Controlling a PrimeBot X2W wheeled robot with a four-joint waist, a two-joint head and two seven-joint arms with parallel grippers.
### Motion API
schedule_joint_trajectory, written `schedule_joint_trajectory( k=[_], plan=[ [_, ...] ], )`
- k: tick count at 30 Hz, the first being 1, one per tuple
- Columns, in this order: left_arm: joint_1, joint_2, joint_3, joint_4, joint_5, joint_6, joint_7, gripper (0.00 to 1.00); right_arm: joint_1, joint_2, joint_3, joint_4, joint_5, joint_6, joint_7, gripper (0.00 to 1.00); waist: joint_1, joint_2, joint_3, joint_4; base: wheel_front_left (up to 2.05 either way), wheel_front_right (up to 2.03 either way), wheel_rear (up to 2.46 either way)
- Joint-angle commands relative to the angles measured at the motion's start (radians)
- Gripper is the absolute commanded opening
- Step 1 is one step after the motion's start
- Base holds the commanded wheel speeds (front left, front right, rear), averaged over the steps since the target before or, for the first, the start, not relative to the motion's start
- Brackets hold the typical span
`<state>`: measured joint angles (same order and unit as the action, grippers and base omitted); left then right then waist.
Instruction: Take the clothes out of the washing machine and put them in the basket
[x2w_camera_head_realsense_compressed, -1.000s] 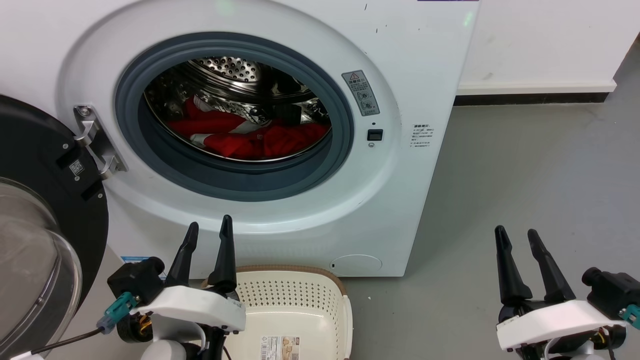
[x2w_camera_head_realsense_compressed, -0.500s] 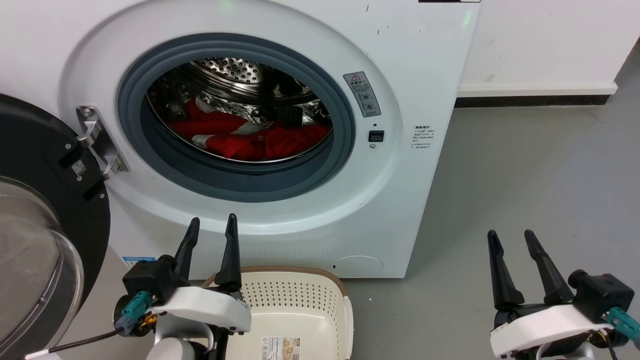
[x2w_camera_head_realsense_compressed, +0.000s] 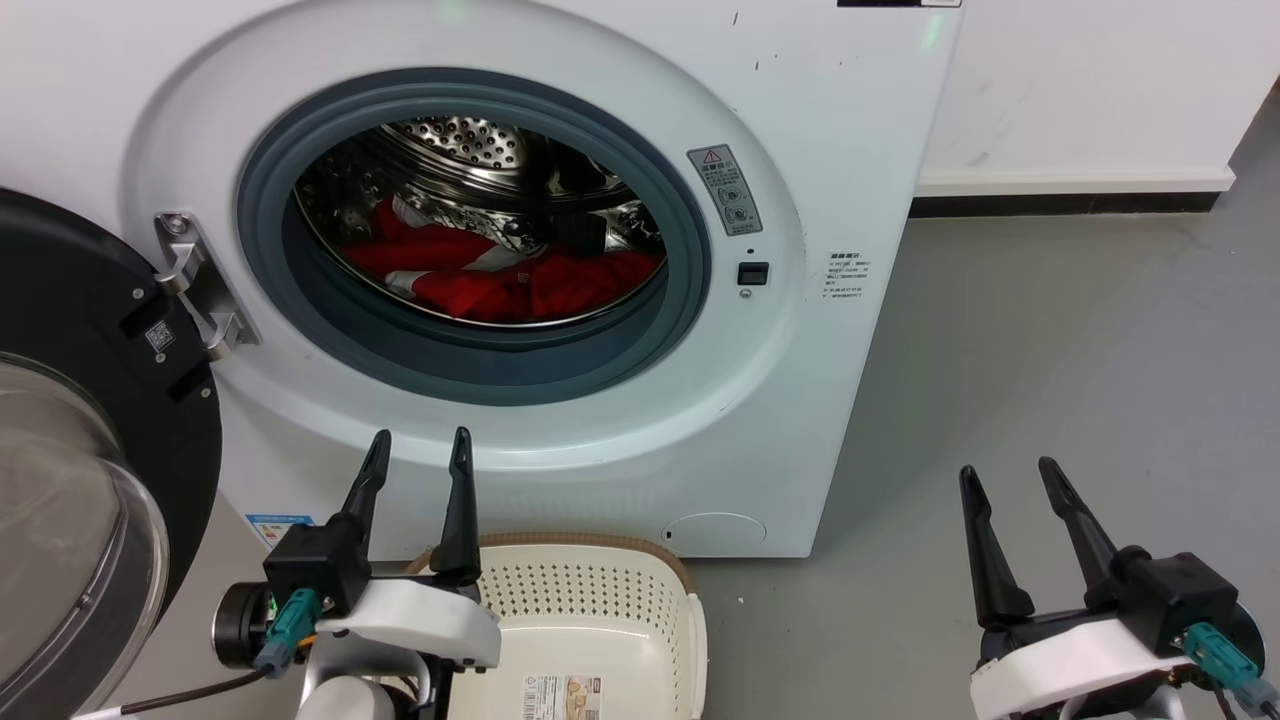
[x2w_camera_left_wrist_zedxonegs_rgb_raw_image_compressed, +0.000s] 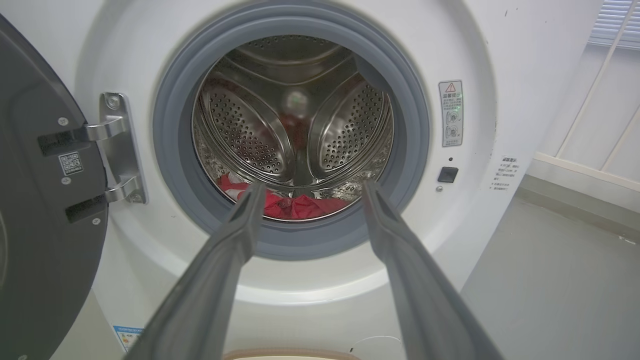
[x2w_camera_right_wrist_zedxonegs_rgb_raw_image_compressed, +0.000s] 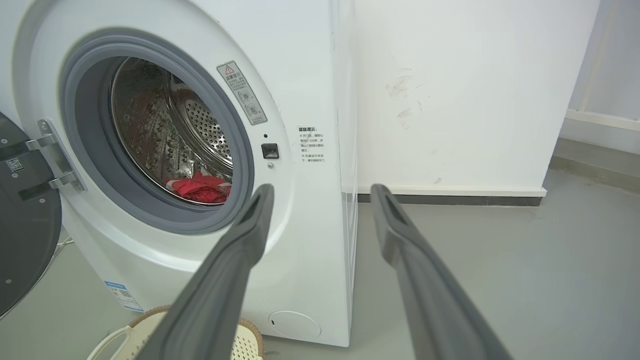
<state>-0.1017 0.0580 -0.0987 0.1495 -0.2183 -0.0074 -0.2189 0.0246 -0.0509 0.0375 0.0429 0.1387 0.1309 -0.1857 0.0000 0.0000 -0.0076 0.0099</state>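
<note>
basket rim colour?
Brown, on the cream basket; the head view shows it best.

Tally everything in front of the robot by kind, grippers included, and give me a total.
washing machine: 1
basket: 1
heap of red clothes in the drum: 1 (the garments in it cannot be told apart)
grippers: 2, the left gripper and the right gripper, both open
Total: 5
</note>
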Motion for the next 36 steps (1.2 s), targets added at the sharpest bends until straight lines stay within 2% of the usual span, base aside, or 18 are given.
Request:
schedule_joint_trajectory(
  k=[1,22,36],
  plan=[
    [0.005,0.006,-0.003,-0.006,0.026,0.006,-0.01,1.0,0.011,0.001,0.001,-0.01,-0.026,0.0,-0.009,1.0,0.0,0.0,0.0,0.0,0.0,0.0,0.0],
    [0.013,0.002,-0.005,0.018,0.155,0.024,-0.048,1.0,0.031,0.001,-0.002,-0.034,-0.194,0.0,-0.004,1.0,0.0,0.0,0.002,0.003,0.0,0.0,0.0],
    [0.015,-0.005,0.004,0.033,0.107,0.025,-0.048,1.0,0.036,0.001,-0.01,-0.039,-0.18,0.0,0.007,1.0,0.0,0.0,0.007,0.005,0.0,0.0,0.0]
  ],
)
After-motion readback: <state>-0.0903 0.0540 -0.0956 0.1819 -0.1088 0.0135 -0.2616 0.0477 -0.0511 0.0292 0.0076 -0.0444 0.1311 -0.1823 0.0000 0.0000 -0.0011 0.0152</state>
